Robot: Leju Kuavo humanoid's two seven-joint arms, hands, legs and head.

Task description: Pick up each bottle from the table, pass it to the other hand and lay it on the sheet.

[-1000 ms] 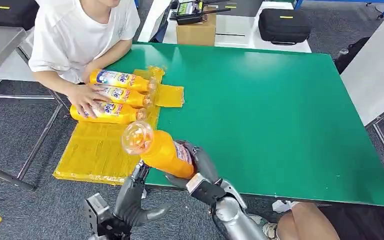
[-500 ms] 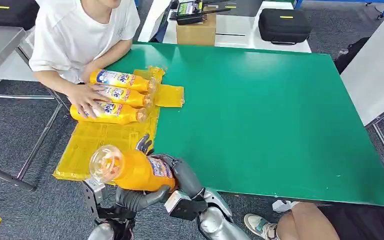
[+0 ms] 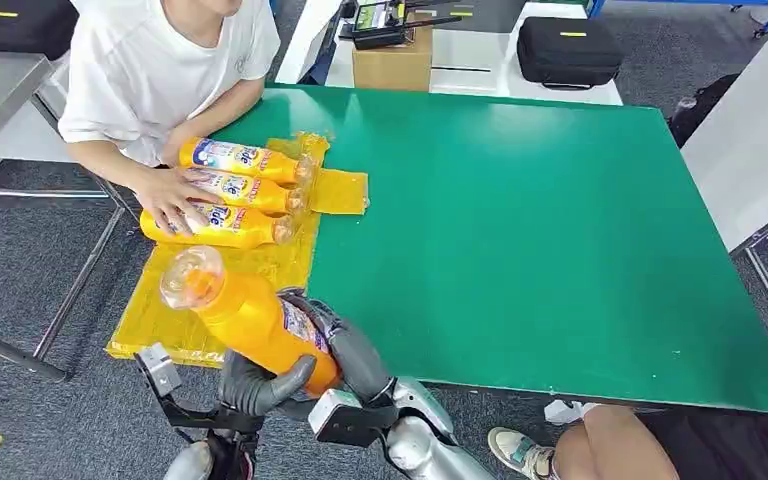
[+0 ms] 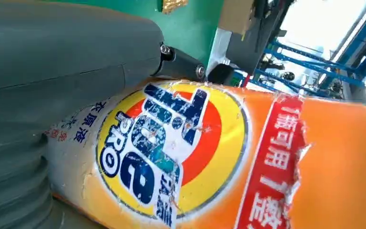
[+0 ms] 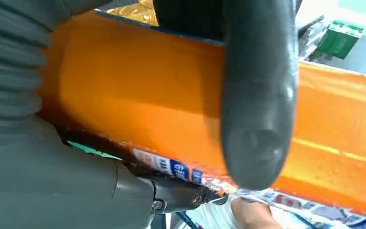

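The orange detergent bottle [image 3: 250,318] has swung left over the yellow sheet [image 3: 190,300]. Both the left hand [image 3: 260,385] and the right hand [image 3: 345,350] grip it, apparently mid-handover.

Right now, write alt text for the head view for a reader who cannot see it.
Both robot hands, left and right, hold one orange bottle over the near edge of a yellow sheet. Three bottles lie on it under a person's hand, beside a green table.
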